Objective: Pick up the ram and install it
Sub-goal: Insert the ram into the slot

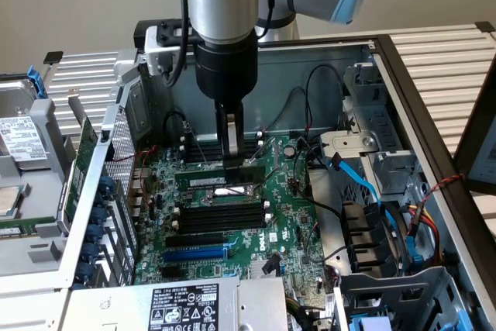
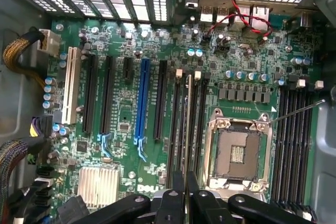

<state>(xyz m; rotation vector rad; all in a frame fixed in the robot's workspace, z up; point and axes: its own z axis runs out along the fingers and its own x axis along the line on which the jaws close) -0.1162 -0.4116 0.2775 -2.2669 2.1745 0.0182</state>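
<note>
The claw (image 1: 232, 162) pinches the thin ram (image 1: 208, 181), which looks light, stiff and easy to break, so hold its bare edges, not the chips.

Your motherboard (image 2: 125, 116) is glossy green board inside a matt grey sheet-metal case (image 1: 325, 60). The gripper (image 2: 185, 178) looks matt black, and the ram (image 1: 209, 181) carries a smooth white label.

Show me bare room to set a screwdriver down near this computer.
Bare: slatted tabletop past the case wall, exterior view's right. Crowded: the motherboard under the gripper holding the ram, and blue cables beside it.
</note>
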